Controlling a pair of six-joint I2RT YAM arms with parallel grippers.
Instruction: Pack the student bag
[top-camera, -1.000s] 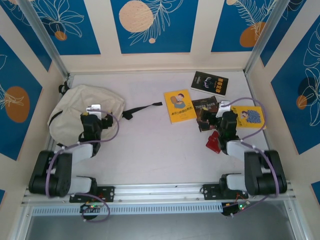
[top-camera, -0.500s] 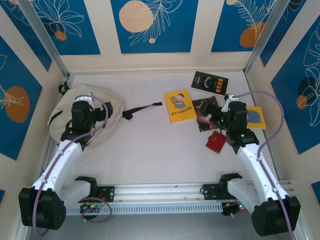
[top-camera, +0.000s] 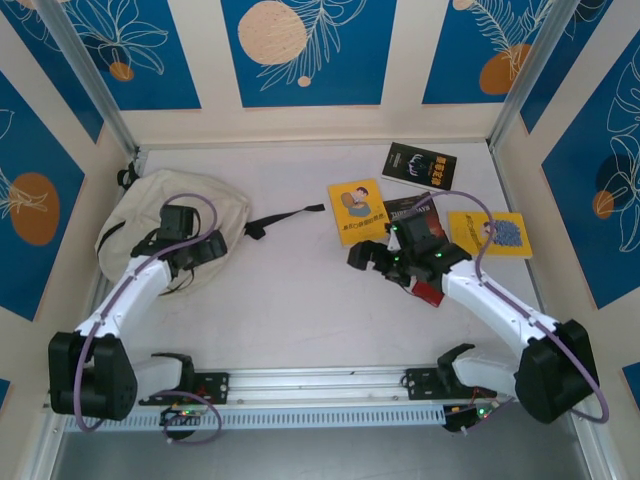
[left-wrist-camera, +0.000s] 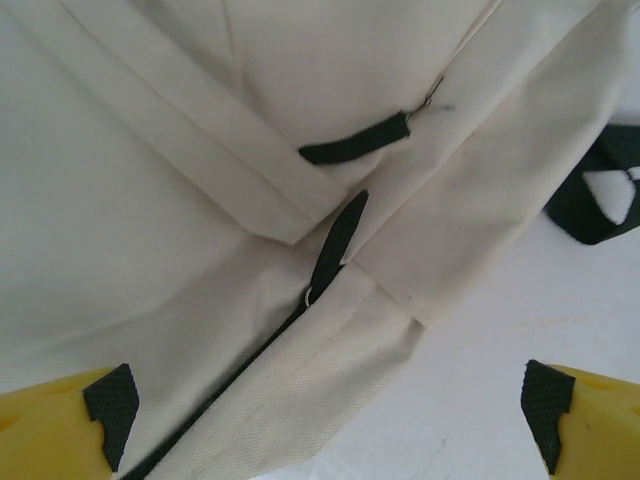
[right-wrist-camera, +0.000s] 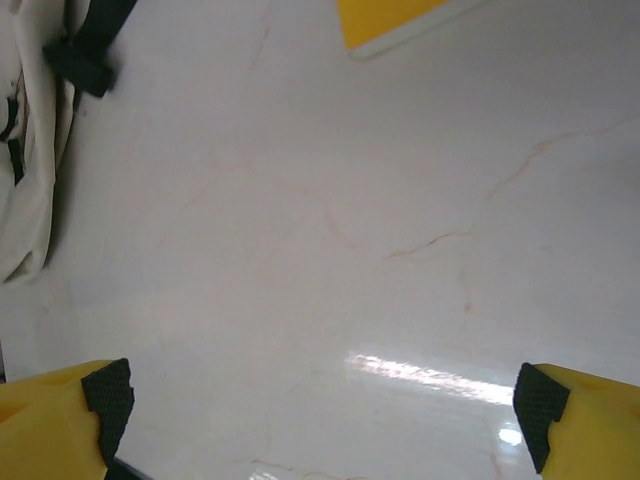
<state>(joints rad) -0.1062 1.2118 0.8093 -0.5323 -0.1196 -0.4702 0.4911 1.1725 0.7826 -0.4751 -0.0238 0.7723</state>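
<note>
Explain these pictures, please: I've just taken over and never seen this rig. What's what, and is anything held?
Two robot arms are bolted at the near edge of the table, each ending in a two-finger gripper. One picture looks down from above and behind them; the other two come from wrist cameras, the yellow tips being each gripper's own fingers. On that white table lie the cream backpack, left, and four books plus a small red item, right. The left gripper hangs open over the backpack's zipper pull; the right gripper is open above bare table. Nothing is held.
</note>
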